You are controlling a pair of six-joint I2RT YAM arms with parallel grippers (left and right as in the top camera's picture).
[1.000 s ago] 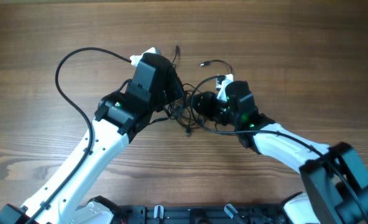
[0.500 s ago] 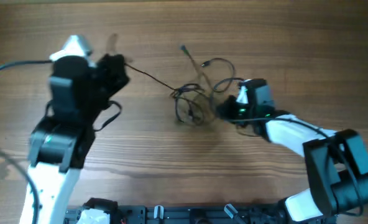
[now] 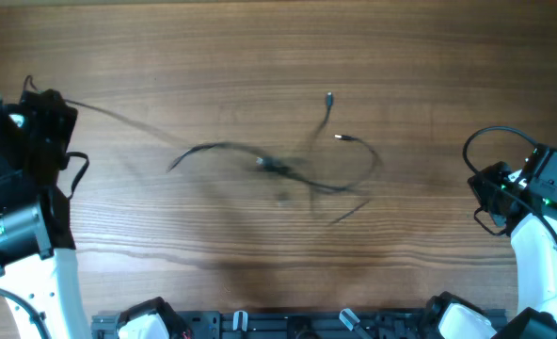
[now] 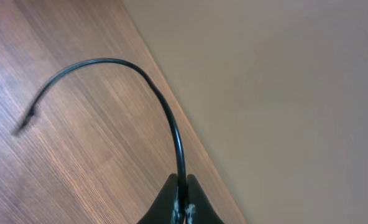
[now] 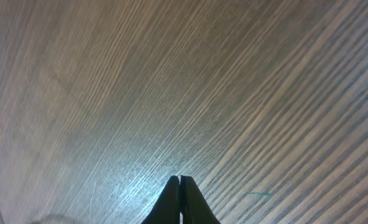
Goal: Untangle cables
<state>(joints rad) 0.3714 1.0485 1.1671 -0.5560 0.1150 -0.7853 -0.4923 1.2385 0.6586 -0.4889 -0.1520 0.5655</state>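
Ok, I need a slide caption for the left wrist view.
Left gripper shut on a thin black cable that arcs out over the wooden table near its edge.

No writing, label, brand, number or sign can be read in any view; the wooden table (image 3: 260,47) shows only its grain; the cables (image 3: 277,168) are too thin and blurred to show any marking.

Left tool (image 4: 181,208) pinching cable (image 4: 176,137), arcing left — blurred end, perhaps plug
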